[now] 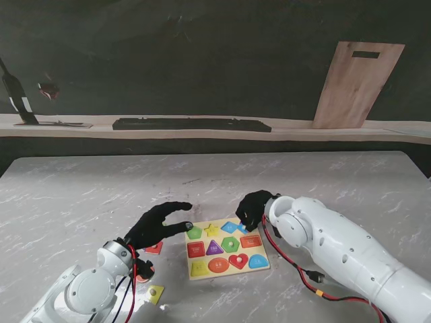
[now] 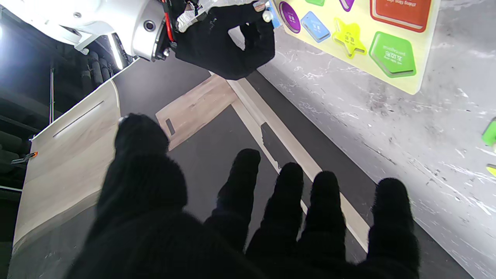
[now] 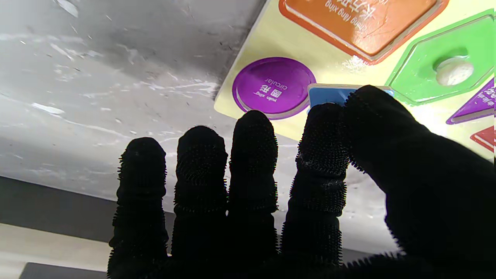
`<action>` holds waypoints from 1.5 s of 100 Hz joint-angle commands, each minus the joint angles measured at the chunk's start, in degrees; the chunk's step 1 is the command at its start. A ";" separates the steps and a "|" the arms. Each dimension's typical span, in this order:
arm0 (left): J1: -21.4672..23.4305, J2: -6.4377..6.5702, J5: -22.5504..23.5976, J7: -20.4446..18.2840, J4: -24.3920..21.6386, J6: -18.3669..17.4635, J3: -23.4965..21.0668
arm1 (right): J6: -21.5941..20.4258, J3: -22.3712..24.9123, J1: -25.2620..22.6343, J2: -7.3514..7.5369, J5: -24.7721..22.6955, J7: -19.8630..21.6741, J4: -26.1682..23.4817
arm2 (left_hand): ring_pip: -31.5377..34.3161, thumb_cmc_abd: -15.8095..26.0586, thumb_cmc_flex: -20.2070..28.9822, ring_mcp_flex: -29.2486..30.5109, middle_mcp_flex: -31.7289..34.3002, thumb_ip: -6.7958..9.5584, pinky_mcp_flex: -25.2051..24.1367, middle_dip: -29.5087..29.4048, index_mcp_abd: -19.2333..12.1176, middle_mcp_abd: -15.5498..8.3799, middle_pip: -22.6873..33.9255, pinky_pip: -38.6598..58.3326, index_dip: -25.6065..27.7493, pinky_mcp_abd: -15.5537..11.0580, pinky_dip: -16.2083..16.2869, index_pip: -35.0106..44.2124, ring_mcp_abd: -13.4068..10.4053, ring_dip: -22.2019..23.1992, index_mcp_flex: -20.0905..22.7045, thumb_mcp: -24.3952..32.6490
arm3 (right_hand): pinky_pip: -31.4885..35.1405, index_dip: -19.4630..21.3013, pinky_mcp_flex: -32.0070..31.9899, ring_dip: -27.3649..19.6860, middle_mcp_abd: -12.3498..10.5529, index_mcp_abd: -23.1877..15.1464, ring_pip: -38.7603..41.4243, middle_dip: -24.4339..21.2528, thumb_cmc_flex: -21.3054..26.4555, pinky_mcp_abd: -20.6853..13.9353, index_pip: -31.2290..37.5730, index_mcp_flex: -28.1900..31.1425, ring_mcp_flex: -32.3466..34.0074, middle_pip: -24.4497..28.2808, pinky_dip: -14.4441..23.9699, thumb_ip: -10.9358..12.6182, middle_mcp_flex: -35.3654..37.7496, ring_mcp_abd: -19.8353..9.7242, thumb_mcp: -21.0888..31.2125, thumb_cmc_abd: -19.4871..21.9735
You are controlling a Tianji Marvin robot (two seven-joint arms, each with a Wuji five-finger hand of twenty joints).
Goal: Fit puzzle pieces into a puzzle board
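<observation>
The yellow puzzle board (image 1: 268, 264) lies on the marble table in front of me, with several coloured shapes seated in it. My right hand (image 1: 254, 208) hovers over the board's far right corner. Its thumb and index fingertip pinch a small blue piece (image 3: 329, 95) beside the purple circle (image 3: 274, 87) and the orange rectangle (image 3: 360, 19). My left hand (image 1: 158, 225) floats just left of the board, fingers spread and holding nothing. The left wrist view shows the green pentagon (image 2: 392, 54), yellow star (image 2: 348, 38) and a blue shape (image 2: 316, 26) in their slots.
Loose pieces lie left of the board: a red one (image 1: 154, 247) and a yellow one (image 1: 154, 294) nearer to me. A wooden panel (image 1: 357, 84) leans on the back wall at the right. A long black bar (image 1: 192, 124) rests on the ledge.
</observation>
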 commanded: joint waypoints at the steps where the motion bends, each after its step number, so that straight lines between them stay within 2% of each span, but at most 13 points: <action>1: 0.25 -0.16 -0.26 0.04 -0.33 -0.27 -0.12 | 0.15 -0.90 1.03 -1.42 0.45 -0.34 0.65 | -0.28 1.35 0.38 -0.60 0.42 1.57 -0.68 -0.34 -1.66 -0.68 -0.90 0.31 -0.14 -6.18 0.78 -0.90 -0.80 -0.34 1.23 -1.17 | 1.93 1.12 -0.30 0.71 2.23 -2.41 2.00 0.50 2.96 2.80 1.92 2.72 2.22 2.15 0.42 3.60 2.13 0.85 4.64 0.69; 37: 0.37 -0.19 -0.23 0.24 -0.21 -0.56 -0.28 | 3.07 -11.71 9.24 -5.95 8.96 -3.32 9.69 | -0.27 1.33 0.44 -0.65 0.39 1.60 -0.75 -0.36 -1.49 -0.51 -0.96 0.38 -0.13 -6.10 0.69 -0.93 -0.70 -0.36 1.22 -1.13 | 2.13 1.29 -0.51 0.62 2.13 -2.41 2.12 0.43 2.90 2.79 1.86 2.47 2.05 2.27 0.21 3.61 1.94 0.81 4.23 1.21; 55: 0.40 -0.18 -0.22 0.22 -0.12 -0.71 -0.34 | 3.63 -15.24 11.68 -8.22 11.32 -4.65 14.16 | -0.30 1.31 0.46 -0.69 0.37 1.60 -0.75 -0.38 -1.45 -0.52 -1.00 0.38 -0.13 -6.09 0.66 -0.97 -0.67 -0.38 1.32 -1.13 | 2.33 1.30 -0.56 0.57 2.05 -2.44 2.22 0.40 2.83 2.78 1.89 2.28 1.99 2.40 0.16 3.70 1.82 0.74 4.07 1.49; 76: 0.42 -0.19 -0.12 0.30 -0.04 -0.73 -0.33 | 3.52 -17.63 12.54 -9.72 12.60 -5.42 17.24 | -0.33 1.34 0.40 -0.70 0.37 1.60 -0.79 -0.39 -1.52 -0.50 -1.02 0.33 -0.13 -6.09 0.60 -1.03 -0.71 -0.40 1.27 -1.16 | 2.52 1.28 -0.60 0.50 2.08 -2.53 2.30 0.31 2.84 2.86 1.96 2.23 1.94 2.48 0.08 3.78 1.77 0.81 3.97 1.60; 103: 0.25 -0.18 -0.18 0.22 0.21 -0.71 -0.16 | 2.44 -19.45 12.96 -10.39 12.61 -6.13 19.19 | -0.33 1.30 0.40 -0.64 0.39 1.60 -0.74 -0.37 -1.58 -0.56 -1.00 0.35 -0.09 -6.11 0.60 -0.99 -0.73 -0.40 1.30 -1.16 | 2.59 1.24 -0.80 0.40 2.00 -2.50 2.34 0.23 2.77 2.88 1.94 2.03 1.87 2.52 -0.07 3.79 1.61 0.80 3.74 1.87; 150: -0.02 -0.20 -0.49 0.08 0.46 -0.46 0.08 | -1.69 -21.15 13.27 -10.08 10.59 -7.88 20.02 | -0.32 1.35 0.29 -0.66 0.37 1.58 -0.73 -0.36 -1.68 -0.67 -0.97 0.39 -0.06 -6.11 0.60 -0.89 -0.79 -0.39 1.29 -1.18 | 2.65 1.36 -0.88 0.21 1.20 -3.37 2.10 0.22 2.28 2.70 2.04 1.00 1.37 2.58 -0.31 3.86 1.02 0.16 2.94 3.01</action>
